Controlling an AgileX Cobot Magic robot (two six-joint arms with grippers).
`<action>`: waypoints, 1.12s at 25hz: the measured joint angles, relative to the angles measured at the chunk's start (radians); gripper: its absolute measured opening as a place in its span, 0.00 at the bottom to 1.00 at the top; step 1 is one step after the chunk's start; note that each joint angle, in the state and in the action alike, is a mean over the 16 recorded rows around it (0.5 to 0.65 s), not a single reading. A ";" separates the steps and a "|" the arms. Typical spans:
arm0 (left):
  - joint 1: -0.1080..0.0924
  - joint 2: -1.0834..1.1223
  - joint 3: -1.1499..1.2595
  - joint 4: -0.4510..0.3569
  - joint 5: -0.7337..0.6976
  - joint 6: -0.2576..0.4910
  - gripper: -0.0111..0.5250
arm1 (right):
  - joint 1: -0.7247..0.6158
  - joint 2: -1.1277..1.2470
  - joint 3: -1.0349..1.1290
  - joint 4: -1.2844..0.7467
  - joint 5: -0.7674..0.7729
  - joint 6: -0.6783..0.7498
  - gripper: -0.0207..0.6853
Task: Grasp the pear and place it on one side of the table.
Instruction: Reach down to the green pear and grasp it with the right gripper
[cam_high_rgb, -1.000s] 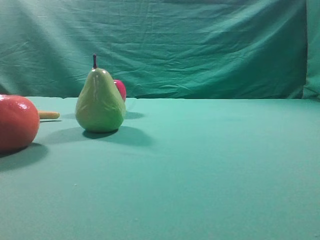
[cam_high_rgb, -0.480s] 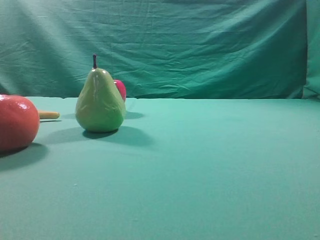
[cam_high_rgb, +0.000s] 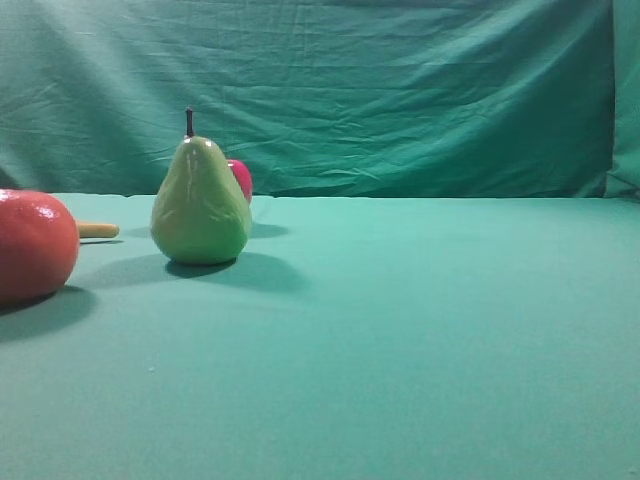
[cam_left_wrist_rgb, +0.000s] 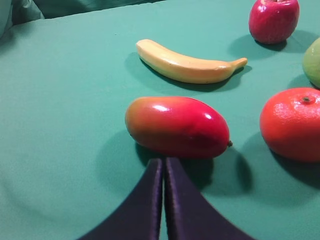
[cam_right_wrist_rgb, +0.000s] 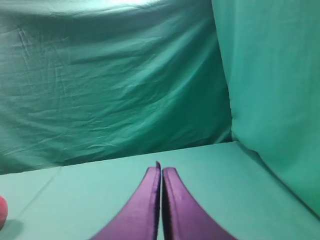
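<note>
Low frontal table view, two wrist views

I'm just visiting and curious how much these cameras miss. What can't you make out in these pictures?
- Exterior high view: the apple is mostly hidden behind the pear; the orange-red fruit is cut off by the left edge; only the banana tip shows.
- Left wrist view: the pear is a sliver at the right edge.
- Neither arm shows in the exterior high view; only the shut left gripper and right gripper tips appear.

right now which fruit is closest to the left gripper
The mango, the long red-orange fruit lying on its side just ahead of the shut left gripper. The banana, apple and orange sit farther off.
</note>
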 joint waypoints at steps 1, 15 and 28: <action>0.000 0.000 0.000 0.000 0.000 0.000 0.02 | 0.000 0.015 -0.012 0.006 -0.016 0.006 0.03; 0.000 0.000 0.000 0.000 0.000 0.000 0.02 | 0.130 0.542 -0.314 0.021 0.038 0.026 0.03; 0.000 0.000 0.000 0.000 0.000 0.000 0.02 | 0.536 1.201 -0.620 0.006 -0.019 -0.035 0.03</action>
